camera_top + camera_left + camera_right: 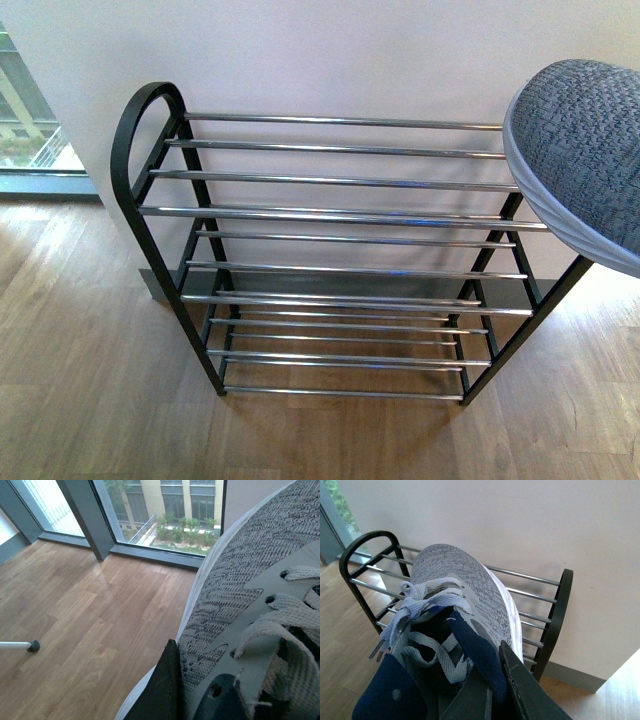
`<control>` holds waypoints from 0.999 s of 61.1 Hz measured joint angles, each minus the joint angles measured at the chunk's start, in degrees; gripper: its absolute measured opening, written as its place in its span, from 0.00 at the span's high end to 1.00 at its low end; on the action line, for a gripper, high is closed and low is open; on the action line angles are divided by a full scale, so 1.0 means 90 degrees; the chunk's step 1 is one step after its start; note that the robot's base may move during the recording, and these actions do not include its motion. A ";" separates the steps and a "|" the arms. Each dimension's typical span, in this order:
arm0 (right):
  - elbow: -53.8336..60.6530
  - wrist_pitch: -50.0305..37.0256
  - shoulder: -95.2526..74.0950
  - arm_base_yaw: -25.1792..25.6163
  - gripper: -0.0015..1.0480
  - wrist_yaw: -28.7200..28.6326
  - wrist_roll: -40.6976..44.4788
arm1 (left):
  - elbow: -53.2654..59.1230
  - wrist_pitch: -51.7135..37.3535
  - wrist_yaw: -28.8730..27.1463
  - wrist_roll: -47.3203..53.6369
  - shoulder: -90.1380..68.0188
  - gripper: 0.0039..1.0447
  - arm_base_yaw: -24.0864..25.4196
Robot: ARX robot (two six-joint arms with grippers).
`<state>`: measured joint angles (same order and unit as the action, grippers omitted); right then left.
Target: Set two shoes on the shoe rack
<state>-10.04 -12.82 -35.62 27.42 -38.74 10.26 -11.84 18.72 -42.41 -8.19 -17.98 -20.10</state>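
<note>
The shoe rack (330, 212), with a black frame and chrome rods, stands against the wall in the front view, all its tiers bare. A grey knit sneaker's toe (585, 150) hangs over the rack's right end. In the right wrist view my right gripper (492, 692) is shut on a grey knit sneaker (462, 587) at its dark collar, toe pointing over the rack's top rods (530, 597). In the left wrist view my left gripper (192, 690) is shut on the other grey knit sneaker (235, 590), held above the wooden floor. The pale-blue slides are out of view.
A white wall (330, 55) rises behind the rack. A floor-length window (165, 515) with a dark frame lies to the left. A thin white leg with a black foot (30, 645) rests on the wooden floor (90, 380).
</note>
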 joint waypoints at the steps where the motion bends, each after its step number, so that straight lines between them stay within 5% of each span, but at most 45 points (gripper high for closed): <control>1: -0.0002 0.0000 -0.0005 -0.0007 0.99 0.0012 -0.0002 | 0.0000 0.0000 0.0000 0.0002 0.0000 0.99 0.0000; 27: -0.1800 -0.1392 -0.3293 -0.1401 0.99 0.2191 0.0097 | 0.0000 0.0000 -0.0002 0.0002 0.0000 0.99 0.0000; 61: -0.3388 -0.1484 -0.5714 -0.3213 0.99 0.4269 -0.0741 | 0.0000 0.0000 0.0000 0.0000 0.0000 0.99 0.0000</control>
<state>-40.53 -26.17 -87.05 -1.50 -0.32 3.60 -11.84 18.72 -42.41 -8.19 -17.98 -20.10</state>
